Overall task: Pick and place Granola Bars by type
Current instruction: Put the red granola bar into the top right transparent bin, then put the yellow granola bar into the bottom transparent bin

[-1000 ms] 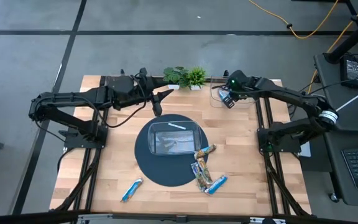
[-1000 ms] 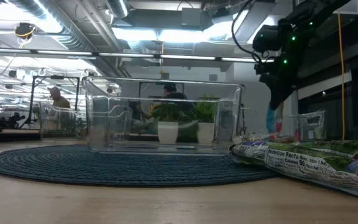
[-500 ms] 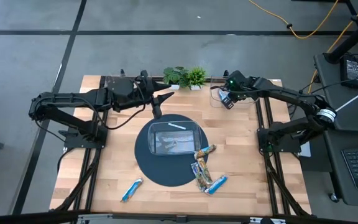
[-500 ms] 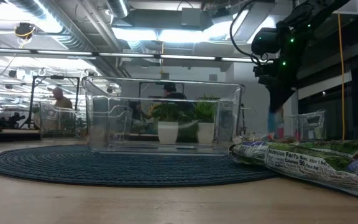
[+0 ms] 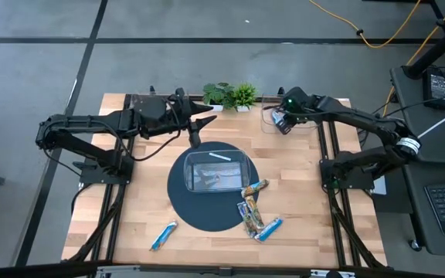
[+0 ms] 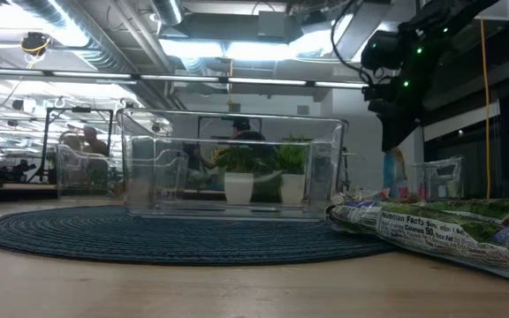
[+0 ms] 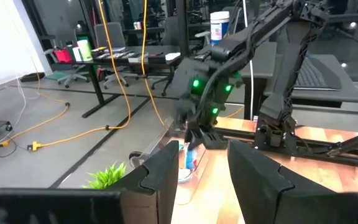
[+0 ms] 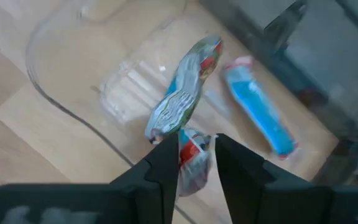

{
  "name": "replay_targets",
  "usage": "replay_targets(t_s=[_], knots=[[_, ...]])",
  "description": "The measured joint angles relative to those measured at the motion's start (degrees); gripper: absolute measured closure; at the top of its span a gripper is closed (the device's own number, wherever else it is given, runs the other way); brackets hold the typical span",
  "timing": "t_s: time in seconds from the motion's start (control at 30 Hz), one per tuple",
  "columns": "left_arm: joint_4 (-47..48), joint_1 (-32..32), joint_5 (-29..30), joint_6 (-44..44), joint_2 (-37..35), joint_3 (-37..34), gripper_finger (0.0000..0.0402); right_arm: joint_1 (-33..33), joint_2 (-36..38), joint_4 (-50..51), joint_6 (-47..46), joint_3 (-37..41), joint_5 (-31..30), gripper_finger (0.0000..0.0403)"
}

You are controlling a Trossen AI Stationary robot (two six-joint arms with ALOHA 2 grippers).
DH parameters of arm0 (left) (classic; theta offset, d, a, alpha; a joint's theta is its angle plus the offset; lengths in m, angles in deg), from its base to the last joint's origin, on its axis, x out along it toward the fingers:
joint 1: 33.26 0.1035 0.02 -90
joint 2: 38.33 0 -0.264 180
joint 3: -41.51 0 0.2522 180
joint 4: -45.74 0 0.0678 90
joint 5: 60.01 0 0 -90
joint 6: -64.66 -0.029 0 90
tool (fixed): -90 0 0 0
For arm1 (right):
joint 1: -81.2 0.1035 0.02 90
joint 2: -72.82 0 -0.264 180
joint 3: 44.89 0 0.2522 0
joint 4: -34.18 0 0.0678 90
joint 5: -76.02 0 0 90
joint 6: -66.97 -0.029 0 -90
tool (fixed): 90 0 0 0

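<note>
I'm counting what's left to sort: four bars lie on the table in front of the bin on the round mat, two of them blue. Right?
Not quite. The high view shows five bars in front of the bin, not four; two are blue, as you say.

A blue bar front left of the mat (image 5: 207, 224); bars (image 5: 252, 212) crowd its right.

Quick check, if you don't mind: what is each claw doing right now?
Left claw: open, holding nothing, raised near the plants.
Right claw: open over the clear bin at the table's back right, granola bars lying below it.
</note>
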Motion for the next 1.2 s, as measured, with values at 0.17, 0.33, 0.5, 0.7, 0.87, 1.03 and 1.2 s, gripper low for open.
replay_targets(t_s=[0.17, 0.33, 0.5, 0.7, 0.87, 1.03, 1.2], knots=[[2.6, 0.0, 0.0, 0.7, 0.0, 0.0, 0.0274, 0.0, 4.9, -1.4, 0.4, 0.0, -2.3, 0.0293], [4.7, 0.0, 0.0, 2.0, 0.0, 0.0, 0.0274, 0.1, 11.0, -3.4, 1.4, 0.0, -2.0, 0.0293], [4.8, 0.0, 0.2, 1.9, 0.0, 0.0, 0.0274, 1.7, 16.4, -9.6, 4.9, 0.0, 4.3, 0.0292], [8.2, 0.0, -2.4, 3.3, 0.0, 0.0, 0.0274, 5.1, 20.2, -18.5, 9.8, -0.1, 12.9, 0.0292], [14.5, -0.8, -7.9, 6.8, 0.0, 0.0, 0.0275, 7.8, 20.6, -20.5, 15.5, -0.1, 17.1, 0.0292], [22.6, -6.0, -13.7, 10.4, -0.2, 0.0, 0.0284, 11.3, 20.6, -21.1, 19.8, -0.1, 22.8, 0.0292], [32.9, -14.4, -16.4, 21.0, -0.3, 0.0, 0.0295, 15.3, 20.6, -26.4, 22.9, -0.1, 24.8, 0.0292]])
